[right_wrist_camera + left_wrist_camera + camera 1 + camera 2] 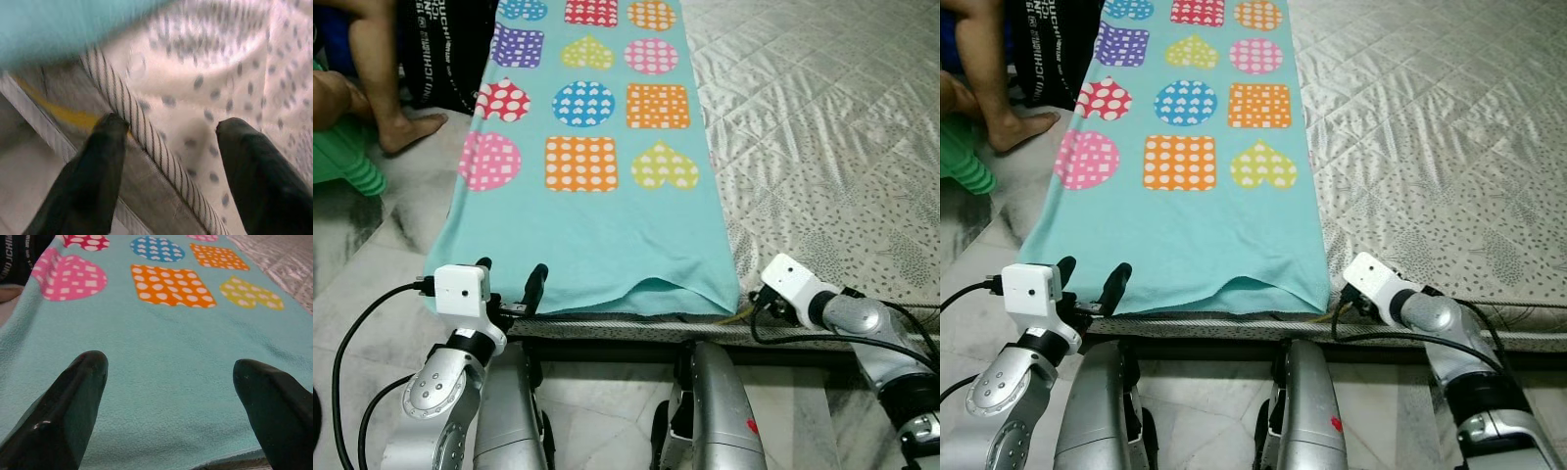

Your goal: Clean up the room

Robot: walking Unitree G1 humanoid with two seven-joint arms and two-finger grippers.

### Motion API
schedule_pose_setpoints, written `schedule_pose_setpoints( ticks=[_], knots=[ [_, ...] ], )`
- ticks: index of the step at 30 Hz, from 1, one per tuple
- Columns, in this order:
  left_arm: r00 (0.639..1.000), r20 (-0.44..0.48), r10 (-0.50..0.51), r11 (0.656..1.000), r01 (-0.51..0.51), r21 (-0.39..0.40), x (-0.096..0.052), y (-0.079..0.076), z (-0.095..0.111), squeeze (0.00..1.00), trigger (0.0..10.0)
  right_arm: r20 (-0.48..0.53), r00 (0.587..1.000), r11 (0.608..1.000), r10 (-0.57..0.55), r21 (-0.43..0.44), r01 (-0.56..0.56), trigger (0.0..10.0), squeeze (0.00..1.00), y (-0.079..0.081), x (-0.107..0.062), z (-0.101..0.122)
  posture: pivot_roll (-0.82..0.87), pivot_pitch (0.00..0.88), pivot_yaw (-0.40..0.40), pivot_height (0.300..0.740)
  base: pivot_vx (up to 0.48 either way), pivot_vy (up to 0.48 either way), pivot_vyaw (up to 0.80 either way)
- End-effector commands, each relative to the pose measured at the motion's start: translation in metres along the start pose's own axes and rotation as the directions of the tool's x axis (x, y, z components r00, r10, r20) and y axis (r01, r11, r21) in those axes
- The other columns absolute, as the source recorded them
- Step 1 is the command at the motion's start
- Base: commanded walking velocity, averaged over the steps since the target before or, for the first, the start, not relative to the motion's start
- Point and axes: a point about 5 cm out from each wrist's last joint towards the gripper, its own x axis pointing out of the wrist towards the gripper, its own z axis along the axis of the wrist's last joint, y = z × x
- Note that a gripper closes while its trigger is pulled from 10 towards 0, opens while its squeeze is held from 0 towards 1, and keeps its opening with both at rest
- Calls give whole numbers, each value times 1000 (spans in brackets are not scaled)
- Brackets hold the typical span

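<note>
A teal blanket (592, 230) with dotted hearts, squares and circles lies spread along the left side of a quilted grey mattress (822, 127). My left gripper (512, 269) is open at the blanket's near left corner, and the left wrist view has both fingers (73, 396) just above the teal cloth. My right gripper (172, 122) is open at the mattress's near edge, just past the blanket's near right corner. Its fingers straddle the striped piping (146, 134) and hold nothing.
A person's bare leg and foot (406, 127) rest on the marble floor (362, 264) left of the mattress, beside a green ribbed object (352, 166) and a black printed bag (450, 49). My own legs (715, 411) stand against the mattress's front edge.
</note>
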Motion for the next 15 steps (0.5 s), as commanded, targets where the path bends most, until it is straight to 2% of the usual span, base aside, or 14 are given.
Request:
schedule_pose_setpoints(
  ticks=[1,4,8,9,10,11,13,14,15],
  knots=[
    [1000,-17,3,1000,-3,0,-2,2,-5,0,10000,-58,996,998,-64,4,64,10000,1000,-8,-4,-13,130,260,-52,545,0,0,0],
    [1000,-14,4,1000,-4,-2,-2,1,-4,0,10000,74,974,956,-213,224,191,10000,1000,-24,0,14,131,260,-52,545,0,0,0],
    [1000,-14,4,1000,-4,-3,-2,1,-5,0,10000,169,945,907,-281,369,204,10000,1000,-27,2,36,131,257,-51,545,0,0,0],
    [1000,-12,4,1000,-4,-3,-1,1,-4,0,10000,215,928,870,-304,460,179,10000,1000,-27,3,47,132,256,-52,545,0,0,0],
    [1000,-12,4,1000,-4,-3,-1,1,-4,0,10000,233,921,850,-311,501,161,10000,1000,-27,3,52,132,256,-52,545,0,0,0],
    [1000,-12,4,1000,-4,-3,-1,1,-4,0,10000,233,921,850,-311,501,161,10000,1000,-27,3,52,132,256,-52,545,0,0,0],
    [1000,-11,5,1000,-5,-3,-1,1,-4,0,10000,294,906,789,-303,611,66,10000,1000,-24,4,69,132,256,-52,545,0,0,0],
    [1000,-11,6,1000,-6,-3,-1,1,-4,0,10000,351,903,758,-248,651,-45,10000,1000,-16,3,81,132,254,-54,545,0,0,0],
    [1000,-11,6,1000,-6,-3,-1,1,-4,0,10000,351,903,758,-248,651,-45,10000,1000,-16,3,81,132,254,-54,545,0,0,0]
  ],
)
